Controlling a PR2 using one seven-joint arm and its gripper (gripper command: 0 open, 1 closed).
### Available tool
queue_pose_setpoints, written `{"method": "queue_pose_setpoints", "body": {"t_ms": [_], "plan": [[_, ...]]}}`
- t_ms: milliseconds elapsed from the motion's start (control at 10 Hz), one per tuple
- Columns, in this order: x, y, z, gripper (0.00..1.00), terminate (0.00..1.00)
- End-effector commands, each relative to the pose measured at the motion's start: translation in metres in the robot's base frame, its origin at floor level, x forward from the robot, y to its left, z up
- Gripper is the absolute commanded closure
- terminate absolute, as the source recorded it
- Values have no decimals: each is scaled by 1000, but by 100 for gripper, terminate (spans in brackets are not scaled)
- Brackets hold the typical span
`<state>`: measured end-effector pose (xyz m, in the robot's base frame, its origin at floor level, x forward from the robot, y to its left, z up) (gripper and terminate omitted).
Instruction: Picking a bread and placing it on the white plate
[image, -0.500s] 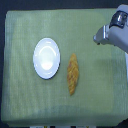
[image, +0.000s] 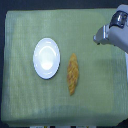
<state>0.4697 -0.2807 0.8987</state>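
Exterior view: bread (image: 73, 74) lies just beside white plate (image: 46, 58), mid-cloth.

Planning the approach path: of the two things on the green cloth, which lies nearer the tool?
The elongated golden-brown bread; it lies between the round white plate and the tool.

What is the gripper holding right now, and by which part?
Nothing is held. The gripper hangs over the green cloth, apart from the bread, which lies beside the white plate. Its jaw state is too blurred to tell.
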Motion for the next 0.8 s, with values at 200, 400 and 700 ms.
{"method": "queue_pose_setpoints", "body": {"t_ms": [200, 400, 700], "plan": [[-10, 46, -21, 0, 0], [-6, 72, -36, 0, 0], [-24, 124, -73, 0, 0]]}}
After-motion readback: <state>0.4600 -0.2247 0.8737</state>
